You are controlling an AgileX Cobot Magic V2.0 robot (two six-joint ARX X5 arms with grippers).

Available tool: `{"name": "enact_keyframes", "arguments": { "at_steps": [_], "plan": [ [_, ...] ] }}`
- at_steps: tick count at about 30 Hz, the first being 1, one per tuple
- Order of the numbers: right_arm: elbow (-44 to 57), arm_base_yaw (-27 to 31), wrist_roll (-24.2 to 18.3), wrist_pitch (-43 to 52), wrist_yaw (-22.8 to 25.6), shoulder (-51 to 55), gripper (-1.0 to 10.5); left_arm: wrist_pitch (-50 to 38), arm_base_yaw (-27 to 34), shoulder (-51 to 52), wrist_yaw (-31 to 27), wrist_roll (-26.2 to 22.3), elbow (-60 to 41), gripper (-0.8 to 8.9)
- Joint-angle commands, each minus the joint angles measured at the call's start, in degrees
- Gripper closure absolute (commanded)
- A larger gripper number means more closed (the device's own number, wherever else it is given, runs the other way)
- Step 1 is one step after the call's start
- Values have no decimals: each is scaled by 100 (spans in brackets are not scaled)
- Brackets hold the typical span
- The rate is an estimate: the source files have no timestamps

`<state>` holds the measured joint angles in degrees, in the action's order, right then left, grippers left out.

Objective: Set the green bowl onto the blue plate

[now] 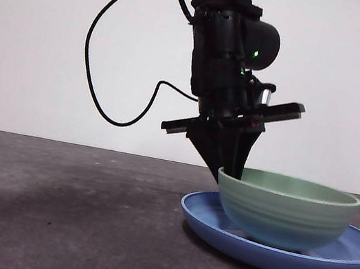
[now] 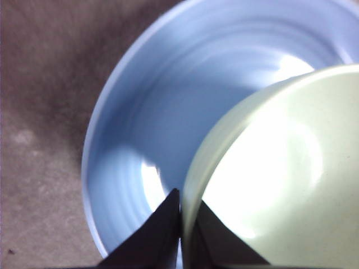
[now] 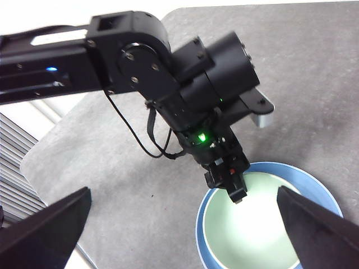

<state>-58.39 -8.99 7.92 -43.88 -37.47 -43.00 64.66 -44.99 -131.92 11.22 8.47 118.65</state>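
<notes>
The green bowl (image 1: 285, 212) sits upright in the blue plate (image 1: 354, 256) at the right of the table. My left gripper (image 1: 233, 172) comes down from above and is shut on the bowl's far-left rim, with one jaw inside and one outside. The left wrist view shows the bowl (image 2: 280, 168) pinched between the jaws of my left gripper (image 2: 182, 224), with the plate (image 2: 168, 101) below it. My right gripper (image 3: 182, 193) is open and empty, high above the table. It looks down on the bowl (image 3: 247, 230), the plate (image 3: 311, 182) and the left gripper (image 3: 235, 193).
The dark grey table (image 1: 48, 209) stretches to the left of the plate. A black cable (image 1: 98, 85) hangs from the left arm in front of the white wall. The table's edge (image 3: 50, 140) shows in the right wrist view.
</notes>
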Motion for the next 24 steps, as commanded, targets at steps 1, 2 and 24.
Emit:
{"name": "enact_keyframes", "arguments": {
  "at_steps": [1, 2, 24],
  "plan": [
    [-109, -22, 39, 52, 0, -33, 295, 4, -39, -173, 11, -76, 181, 804],
    [-109, -22, 39, 52, 0, -33, 295, -7, -39, -173, 11, -79, 181, 804],
    [-109, -20, 63, 50, 0, -33, 295, 1812, 632, 1255, 13, -376, 1886, 172]
  ]
}}
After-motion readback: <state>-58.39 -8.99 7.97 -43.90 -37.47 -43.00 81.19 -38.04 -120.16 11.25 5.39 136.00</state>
